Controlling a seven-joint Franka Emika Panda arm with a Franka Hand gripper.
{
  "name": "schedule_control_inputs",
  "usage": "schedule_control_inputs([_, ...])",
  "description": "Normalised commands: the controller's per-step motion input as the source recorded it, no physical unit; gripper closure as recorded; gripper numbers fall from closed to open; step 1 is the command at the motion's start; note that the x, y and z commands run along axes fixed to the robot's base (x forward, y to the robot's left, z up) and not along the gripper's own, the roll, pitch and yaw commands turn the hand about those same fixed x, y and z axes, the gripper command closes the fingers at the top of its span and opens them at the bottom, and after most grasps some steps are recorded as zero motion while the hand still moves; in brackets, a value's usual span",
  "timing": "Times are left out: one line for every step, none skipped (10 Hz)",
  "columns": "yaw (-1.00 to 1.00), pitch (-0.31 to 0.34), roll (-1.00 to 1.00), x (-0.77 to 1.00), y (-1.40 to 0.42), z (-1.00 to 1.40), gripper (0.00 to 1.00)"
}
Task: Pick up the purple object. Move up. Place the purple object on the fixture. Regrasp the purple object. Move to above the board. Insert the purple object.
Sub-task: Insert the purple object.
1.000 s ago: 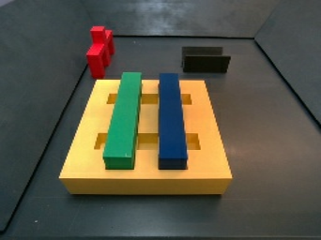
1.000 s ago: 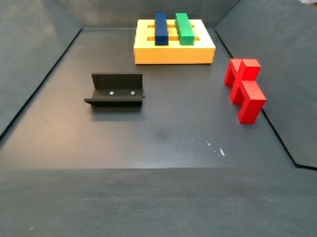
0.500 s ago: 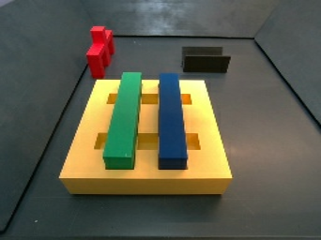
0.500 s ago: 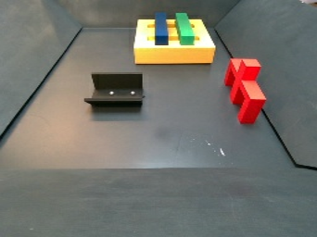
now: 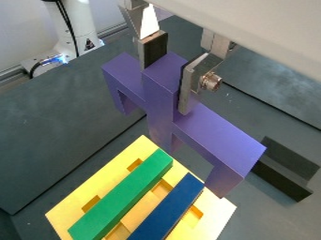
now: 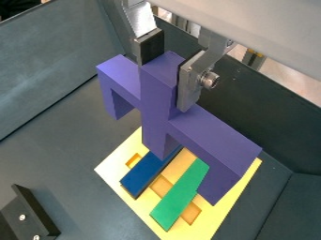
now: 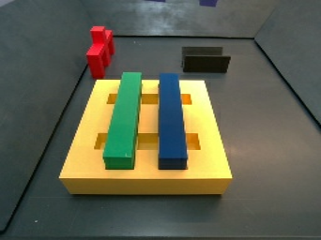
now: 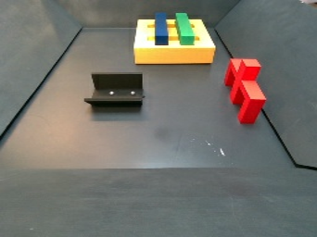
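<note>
While the end effector (image 5: 170, 67) pinches the matte purple E-shaped block (image 5: 175, 117) high above the flat yellow slotted board (image 5: 94, 202), pickup and probably the regrasp look done. Only insertion remains; the black box-like fixture (image 8: 115, 91) stands empty.

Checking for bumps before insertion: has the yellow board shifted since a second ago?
No. In both side views the board keeps its spacing from the fixture and the red block.

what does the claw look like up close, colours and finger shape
In both wrist views the claw has two flat silver plate fingers with dark pads, one pad plainly black. A small round silver fastener sits on one finger's side. No cables or markings show on the claw itself.
</note>
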Motion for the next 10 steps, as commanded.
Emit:
schedule_control_inputs([0.11, -0.210, -0.18, -0.08, -0.23, -0.47, 1.00])
schedule_control_inputs([0.18, -0.231, -0.16, -0.07, -0.35, -0.46, 1.00])
schedule_control_inputs([0.22, -0.234, -0.16, -0.07, -0.41, -0.46, 1.00])
schedule_control_inputs([0.24, -0.256, -0.10, -0.10, -0.53, -0.54, 1.00])
schedule_control_inputs([0.17, -0.280, 0.04, -0.14, -0.66, -0.65, 1.00])
schedule_control_inputs([0.14, -0.269, 0.01, -0.15, -0.55, -0.66, 1.00])
schedule_control_inputs([0.13, -0.254, 0.00, -0.15, -0.51, -0.69, 1.00])
schedule_control_inputs([0.07, -0.211, 0.01, -0.09, -0.44, -0.61, 1.00])
schedule_control_inputs([0.00, -0.034, 0.11, 0.00, -0.25, -0.54, 1.00])
schedule_control_inputs([0.00, 0.000, 0.17, 0.01, -0.18, -0.63, 1.00])
